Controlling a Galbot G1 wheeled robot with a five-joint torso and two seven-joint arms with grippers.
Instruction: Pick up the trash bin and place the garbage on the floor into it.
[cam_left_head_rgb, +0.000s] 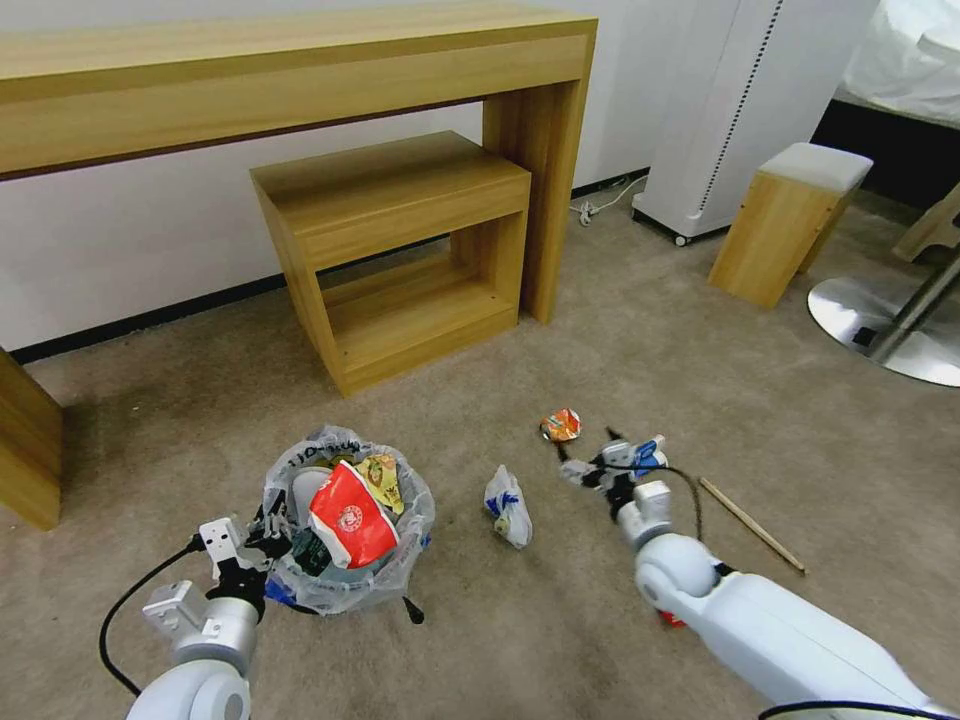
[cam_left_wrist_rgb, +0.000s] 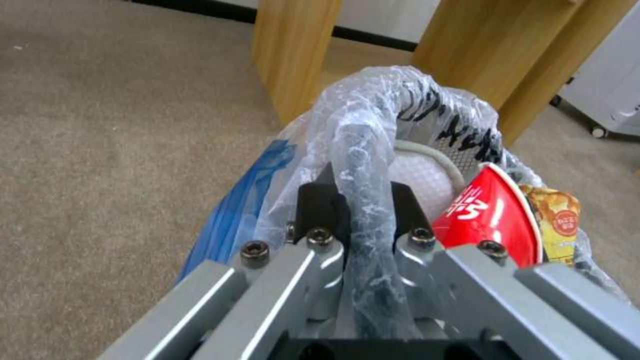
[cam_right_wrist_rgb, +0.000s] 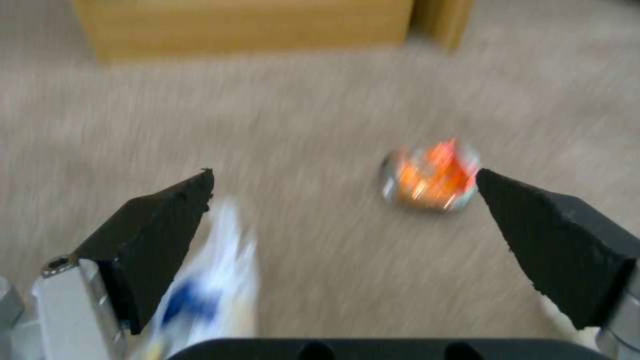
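Note:
The trash bin (cam_left_head_rgb: 345, 560), lined with a clear plastic bag (cam_left_wrist_rgb: 373, 115), is at the lower left of the head view with my left gripper (cam_left_wrist_rgb: 365, 200) shut on its left rim. Inside it are a red paper cup (cam_left_head_rgb: 350, 515), a yellow snack wrapper (cam_left_wrist_rgb: 560, 220) and a white slipper (cam_left_wrist_rgb: 420, 175). My right gripper (cam_left_head_rgb: 586, 443) hangs open well above the floor (cam_left_head_rgb: 450, 640), beside an orange crumpled wrapper (cam_right_wrist_rgb: 430, 175). A blue-white packet (cam_left_head_rgb: 508, 507) lies between bin and right gripper. A wooden stick (cam_left_head_rgb: 750, 523) lies right of that arm, and something red (cam_left_head_rgb: 670, 618) peeks from under it.
A long wooden desk (cam_left_head_rgb: 300, 70) with a low wooden shelf unit (cam_left_head_rgb: 400, 250) under it stands behind the bin. A wooden stool (cam_left_head_rgb: 790, 220), a white wheeled appliance (cam_left_head_rgb: 720, 110) and a chair's metal base (cam_left_head_rgb: 890, 330) are at the right.

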